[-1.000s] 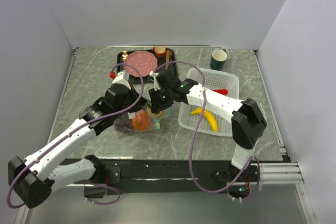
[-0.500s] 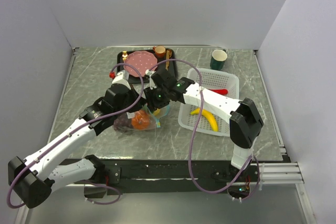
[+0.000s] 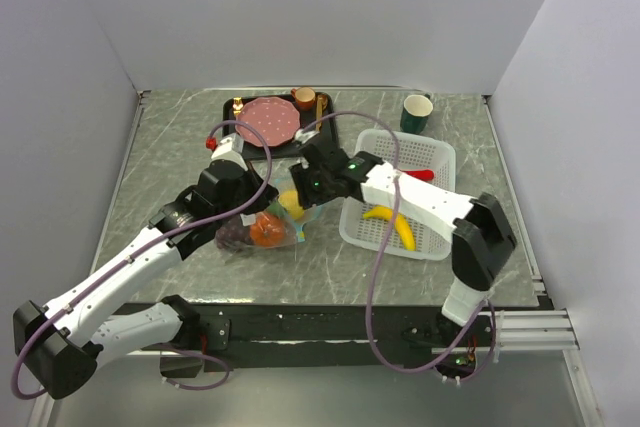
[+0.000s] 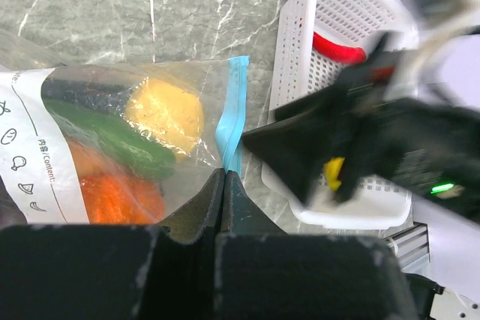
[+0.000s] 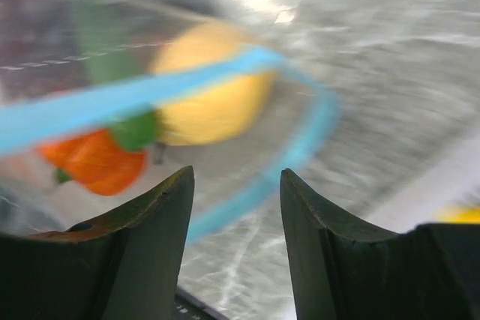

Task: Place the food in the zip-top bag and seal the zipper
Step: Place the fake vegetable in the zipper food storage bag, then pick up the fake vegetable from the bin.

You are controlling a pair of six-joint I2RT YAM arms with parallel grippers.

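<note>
The clear zip-top bag (image 3: 258, 232) lies on the table left of centre and holds dark grapes (image 3: 232, 237), an orange fruit (image 3: 268, 231) and a yellow lemon (image 3: 291, 205). My left gripper (image 4: 224, 173) is shut on the teal-blue zipper (image 4: 232, 106) at the edge of the bag's mouth. In its view the lemon (image 4: 165, 114), a green piece (image 4: 112, 136) and an orange piece (image 4: 112, 196) show through the plastic. My right gripper (image 5: 236, 177) is open and empty just above the mouth. The zipper (image 5: 296, 151) curves open below it, with the lemon (image 5: 214, 99) inside.
A white mesh basket (image 3: 440, 152) at the right holds a banana (image 3: 392, 225) and a red chili (image 3: 420, 174). A black tray (image 3: 232, 127) at the back carries a pink plate (image 3: 270, 119) and an orange cup (image 3: 304, 99). A green cup (image 3: 416, 112) stands at the back right.
My right gripper has drawn back from the bag's mouth toward the back right. The lemon now shows uncovered in the bag. The left arm has held still.
</note>
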